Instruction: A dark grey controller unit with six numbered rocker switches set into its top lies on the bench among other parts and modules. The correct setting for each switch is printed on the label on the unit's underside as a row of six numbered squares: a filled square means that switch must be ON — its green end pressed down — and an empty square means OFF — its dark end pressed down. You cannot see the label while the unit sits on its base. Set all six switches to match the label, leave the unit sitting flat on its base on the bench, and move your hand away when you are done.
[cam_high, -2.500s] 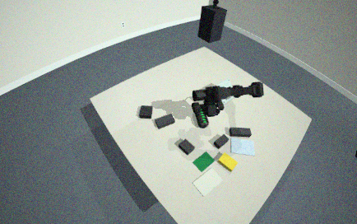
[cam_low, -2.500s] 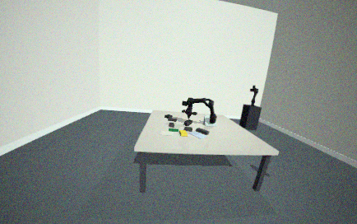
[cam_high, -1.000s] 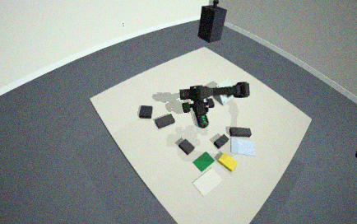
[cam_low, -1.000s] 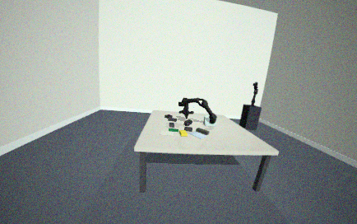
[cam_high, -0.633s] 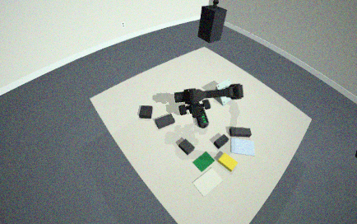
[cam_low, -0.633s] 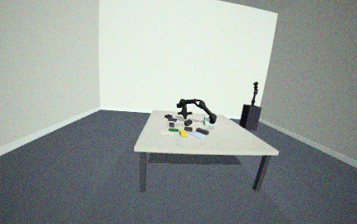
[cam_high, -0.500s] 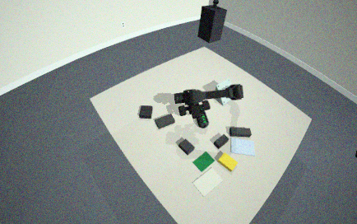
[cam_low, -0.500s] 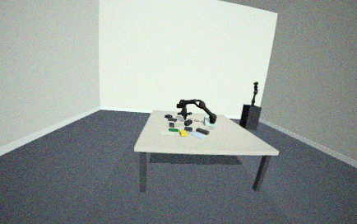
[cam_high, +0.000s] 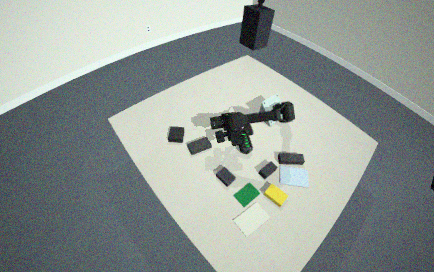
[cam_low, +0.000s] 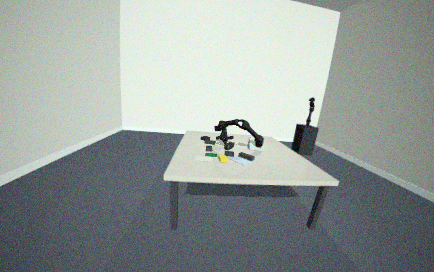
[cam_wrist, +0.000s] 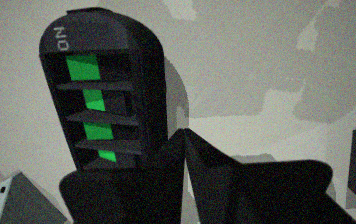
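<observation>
The dark grey controller unit (cam_high: 245, 148) (cam_low: 229, 146) (cam_wrist: 100, 35) lies on the bench beside the arm. In the wrist view its rounded end carries the word ON, and green shows on the left side of the several rocker slots in sight. The nearer part of the unit is hidden behind the finger, so not all six switches show. The label on the underside is out of sight. My gripper (cam_wrist: 183, 134) is shut and empty. Its tips are just right of the unit in the wrist view; whether they touch it I cannot tell.
On the bench (cam_high: 165, 165) (cam_low: 250, 176) are several dark blocks, one of them a long block (cam_high: 291, 158), a yellow block (cam_high: 276, 195), a green plate (cam_high: 246, 194), a white plate (cam_high: 251, 219) and a pale blue plate (cam_high: 294, 176). A pale box (cam_high: 270, 101) stands by the arm's base.
</observation>
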